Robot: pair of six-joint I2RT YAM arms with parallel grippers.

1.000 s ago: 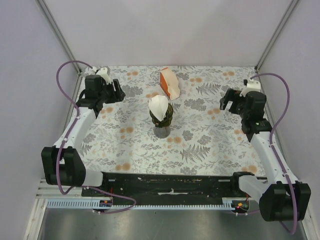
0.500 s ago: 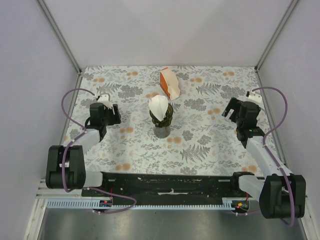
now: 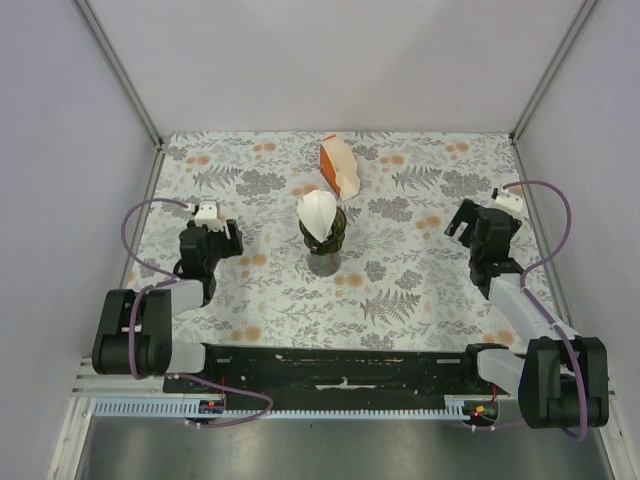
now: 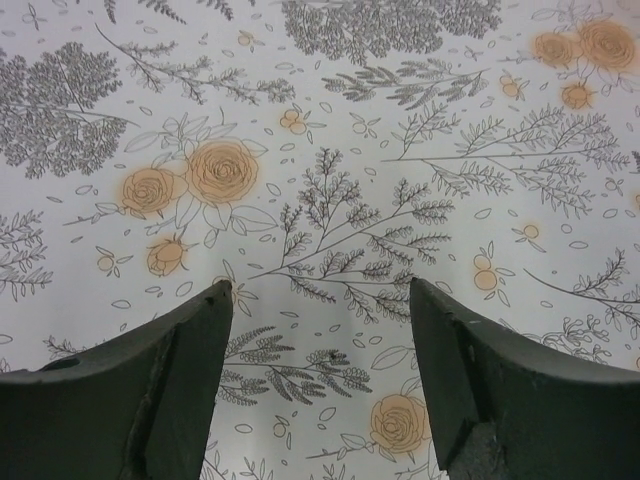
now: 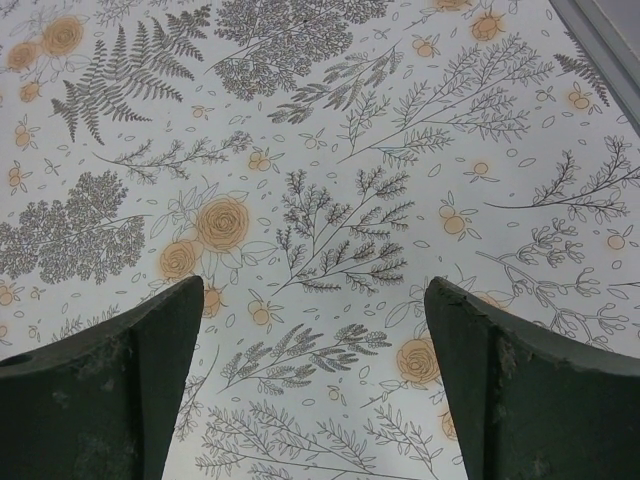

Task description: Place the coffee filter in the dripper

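Observation:
The white paper coffee filter (image 3: pixel 318 214) sits point-down in the dark dripper (image 3: pixel 333 233), which stands on its grey cup base (image 3: pixel 323 263) at the table's middle. My left gripper (image 3: pixel 230 243) is low over the cloth to the left of the dripper, open and empty; its wrist view (image 4: pixel 322 300) shows only the flowered cloth between the jaws. My right gripper (image 3: pixel 459 222) is low at the right side, open and empty; its wrist view (image 5: pixel 313 300) also shows only cloth. Neither wrist view shows the filter or dripper.
The orange-and-cream wedge-shaped pack (image 3: pixel 338 166) lies behind the dripper. The flowered cloth (image 3: pixel 400 290) covers the table. Grey walls enclose three sides, and a wall edge (image 5: pixel 600 40) shows at the top right of the right wrist view.
Both arms have drawn back toward their bases and lowered over the cloth, away from the dripper. The filter and dripper have not moved.

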